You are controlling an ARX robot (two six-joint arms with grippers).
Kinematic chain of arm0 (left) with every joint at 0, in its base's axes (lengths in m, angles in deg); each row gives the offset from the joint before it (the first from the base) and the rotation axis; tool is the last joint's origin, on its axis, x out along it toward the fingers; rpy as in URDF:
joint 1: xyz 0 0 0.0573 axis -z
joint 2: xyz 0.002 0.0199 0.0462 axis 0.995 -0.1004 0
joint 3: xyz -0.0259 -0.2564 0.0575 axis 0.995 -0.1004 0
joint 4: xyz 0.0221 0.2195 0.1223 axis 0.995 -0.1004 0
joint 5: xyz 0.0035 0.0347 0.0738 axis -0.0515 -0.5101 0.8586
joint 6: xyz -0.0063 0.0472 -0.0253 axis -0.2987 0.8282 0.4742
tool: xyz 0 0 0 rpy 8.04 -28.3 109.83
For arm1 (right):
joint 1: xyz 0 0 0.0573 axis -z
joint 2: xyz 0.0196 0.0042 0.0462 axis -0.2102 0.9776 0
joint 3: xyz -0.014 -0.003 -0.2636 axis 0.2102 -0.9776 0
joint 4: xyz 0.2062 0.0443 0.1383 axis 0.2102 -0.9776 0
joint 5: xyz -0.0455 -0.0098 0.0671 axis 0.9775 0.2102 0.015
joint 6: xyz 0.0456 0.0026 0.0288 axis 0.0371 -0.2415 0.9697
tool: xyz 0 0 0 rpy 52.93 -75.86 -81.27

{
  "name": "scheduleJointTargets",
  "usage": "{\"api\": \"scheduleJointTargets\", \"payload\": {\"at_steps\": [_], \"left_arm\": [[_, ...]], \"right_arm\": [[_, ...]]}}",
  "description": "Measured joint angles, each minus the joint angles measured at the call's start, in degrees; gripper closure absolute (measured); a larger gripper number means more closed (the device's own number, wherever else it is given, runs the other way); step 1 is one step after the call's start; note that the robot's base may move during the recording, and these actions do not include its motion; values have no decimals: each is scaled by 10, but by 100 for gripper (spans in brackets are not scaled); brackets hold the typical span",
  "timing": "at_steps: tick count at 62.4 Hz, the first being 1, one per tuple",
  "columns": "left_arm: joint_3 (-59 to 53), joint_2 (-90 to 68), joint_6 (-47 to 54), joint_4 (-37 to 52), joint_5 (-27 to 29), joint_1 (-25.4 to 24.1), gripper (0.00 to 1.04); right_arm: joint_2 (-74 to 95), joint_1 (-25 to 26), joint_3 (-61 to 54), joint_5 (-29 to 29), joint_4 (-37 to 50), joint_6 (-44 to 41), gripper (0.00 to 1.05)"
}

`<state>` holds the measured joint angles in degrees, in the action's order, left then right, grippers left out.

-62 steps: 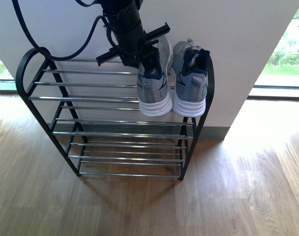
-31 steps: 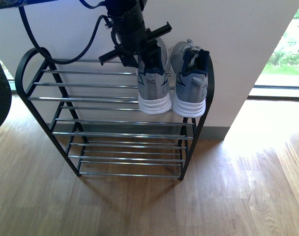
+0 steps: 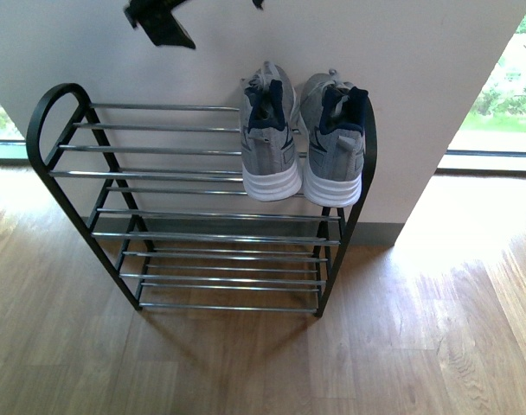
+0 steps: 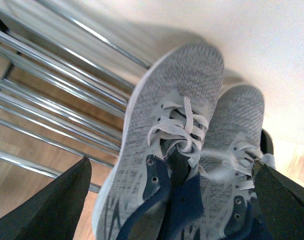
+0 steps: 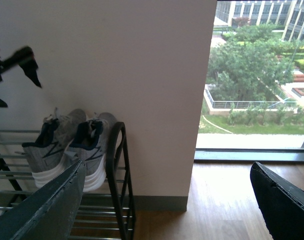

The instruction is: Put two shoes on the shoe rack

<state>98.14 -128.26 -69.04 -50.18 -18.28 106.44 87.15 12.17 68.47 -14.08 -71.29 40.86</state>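
Hovering over the top tier, the left gripper (image 4: 170,162) holds its two dark fingers (image 4: 57,205) spread wide, with nothing gripped between them. Directly beneath that wide span lies the pair of grey knit sneakers with white soles, navy lining and pale laces (image 4: 167,100). The two sneakers sit close side by side, their toes pointing away from the gripper toward the plain white wall (image 4: 272,45). They rest across the thin chrome bars at the right end of the low black metal shoe rack with rounded arched sides (image 3: 68,86), heels hanging a little over the front bar. In the front view the left gripper shows only as a dark, blurred shape at the upper edge, well above the sneakers and clear of them. The right gripper (image 5: 168,165) is also spread wide and empty, its fingers (image 5: 52,205) far apart. Beyond them stand the rack's right arched end and the two sneakers, well apart from this gripper. Below the rack's lower tiers, which hold nothing, lies the pale wooden plank floor (image 3: 246,363). A large window onto green trees (image 5: 257,75) fills the space past the right gripper's other finger.
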Motion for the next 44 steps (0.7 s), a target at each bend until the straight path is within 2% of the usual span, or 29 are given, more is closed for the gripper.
{"api": "scheduleJointTargets", "payload": {"at_steps": [9, 12, 14, 15, 23, 26, 34, 44], "left_arm": [[-130, 112, 19, 39, 42, -2, 10], [-220, 149, 92, 188, 106, -3, 18], [-260, 163, 129, 253, 126, -5, 22], [-304, 179, 168, 321, 138, -7, 25], [-538, 257, 345, 674, 134, -32, 45], [-608, 286, 391, 765, 128, -43, 52], [-740, 360, 442, 890, 111, -72, 70], [-871, 438, 466, 940, 83, -98, 95]], "right_arm": [[0, 0, 0, 0, 0, 0, 9], [0, 0, 0, 0, 0, 0, 9], [0, 0, 0, -1, 0, 0, 9], [0, 0, 0, 0, 0, 0, 9], [0, 0, 0, 0, 0, 0, 9], [0, 0, 0, 0, 0, 0, 9], [0, 0, 0, 0, 0, 0, 9], [0, 0, 0, 0, 0, 0, 9]]}}
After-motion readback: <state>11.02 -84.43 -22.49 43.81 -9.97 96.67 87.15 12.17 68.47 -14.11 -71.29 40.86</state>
